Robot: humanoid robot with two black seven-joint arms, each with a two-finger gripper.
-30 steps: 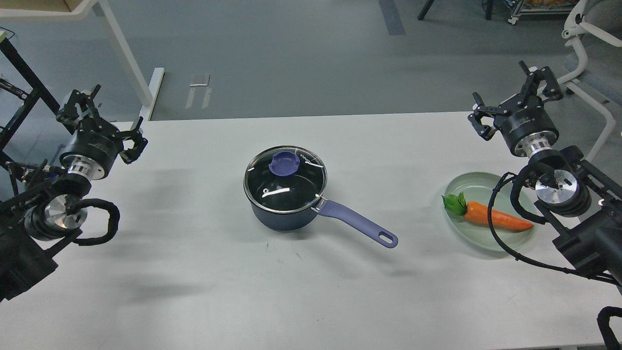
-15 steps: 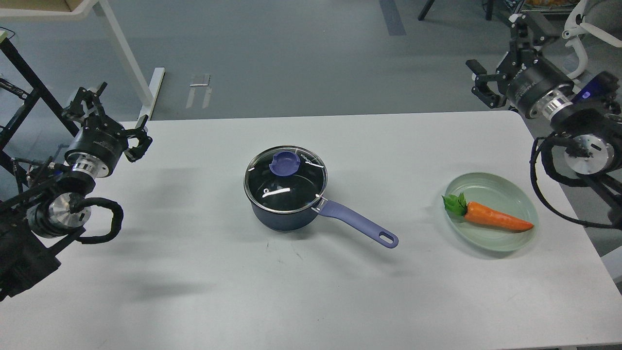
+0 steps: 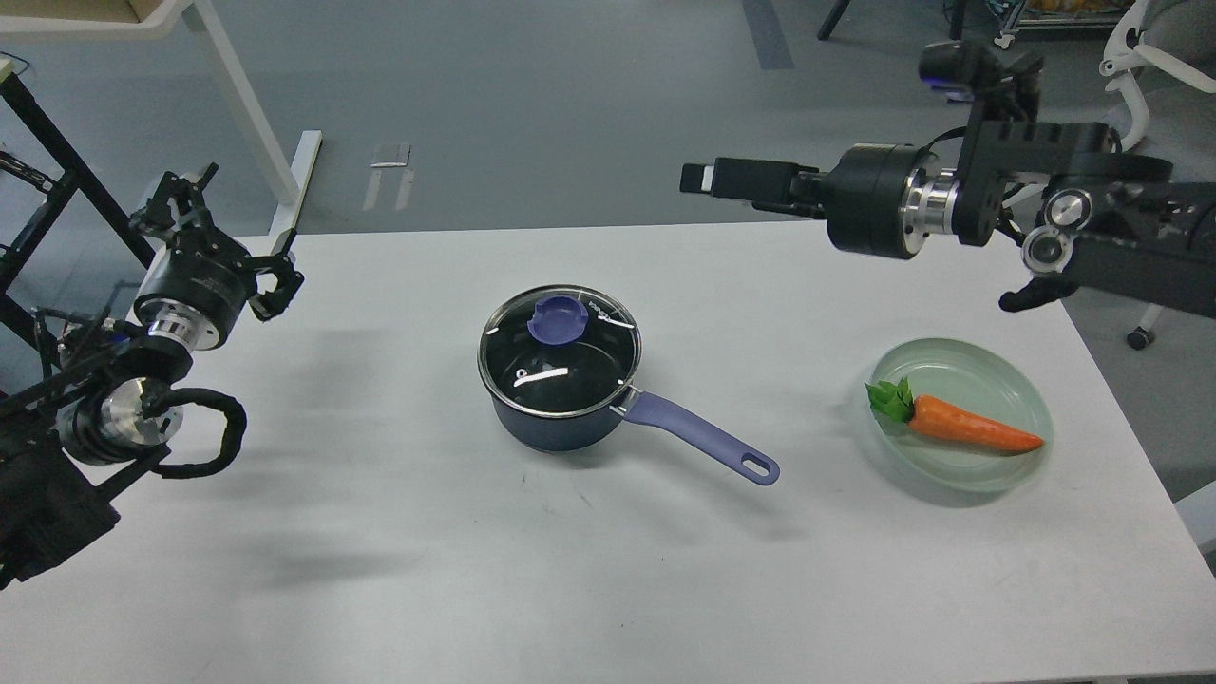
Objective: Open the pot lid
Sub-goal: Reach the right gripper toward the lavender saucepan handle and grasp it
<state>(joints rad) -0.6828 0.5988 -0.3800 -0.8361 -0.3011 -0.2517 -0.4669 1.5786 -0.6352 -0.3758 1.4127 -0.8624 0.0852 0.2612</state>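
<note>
A dark blue pot [image 3: 556, 418] with a purple handle [image 3: 703, 439] stands in the middle of the white table. Its glass lid [image 3: 559, 351] with a purple knob [image 3: 556, 319] sits closed on it. My left gripper [image 3: 226, 237] is open and empty at the table's far left edge, well away from the pot. My right gripper [image 3: 708, 179] points left over the table's back edge, above and to the right of the pot. It is seen side-on, so its fingers cannot be told apart. It touches nothing.
A pale green plate [image 3: 950, 353] with an orange carrot [image 3: 969, 426] lies on the right of the table. A white table leg [image 3: 252, 114] and a black frame stand behind at the left, a white chair [image 3: 1154, 57] behind at the right.
My right arm has swung up off the plate area and to the left; its gripper now points left above the table's back edge. My left arm has barely shifted. The pot and lid have not moved.
</note>
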